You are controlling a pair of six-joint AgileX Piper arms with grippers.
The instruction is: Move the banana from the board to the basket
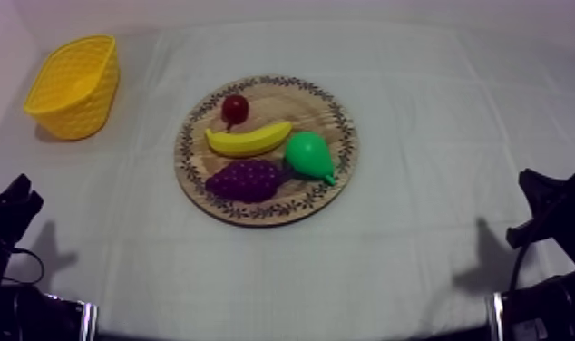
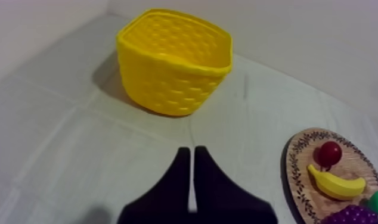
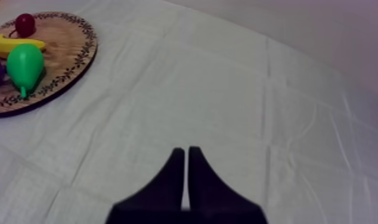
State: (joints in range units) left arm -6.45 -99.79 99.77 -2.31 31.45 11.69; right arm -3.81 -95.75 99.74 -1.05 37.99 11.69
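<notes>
The left gripper [image 2: 192,149] has its two black fingers pressed together into a narrow wedge with nothing between them. It is raised at the near left of the table, over bare cloth [image 1: 418,109], and points toward the yellow basket [image 1: 73,86]. The right gripper [image 3: 186,150] is drawn into the same narrow wedge, holding nothing. It is raised at the near right over bare cloth, well apart from the wooden board [image 1: 341,172].

The banana [image 1: 248,140] lies on the board in the middle of the table. It stretches left to right across the board's centre, with both ends turned slightly toward the far side. A small red fruit [image 1: 235,109] sits just beside it on the far side. The bunch of grapes [image 1: 246,180] lies just on its near side, toward the left of the board. The pear [image 1: 309,156] lies at the banana's right end, with its narrow tip pointing to the near right.

The basket stands upright at the far left of the table, well apart from the board and from both grippers.
</notes>
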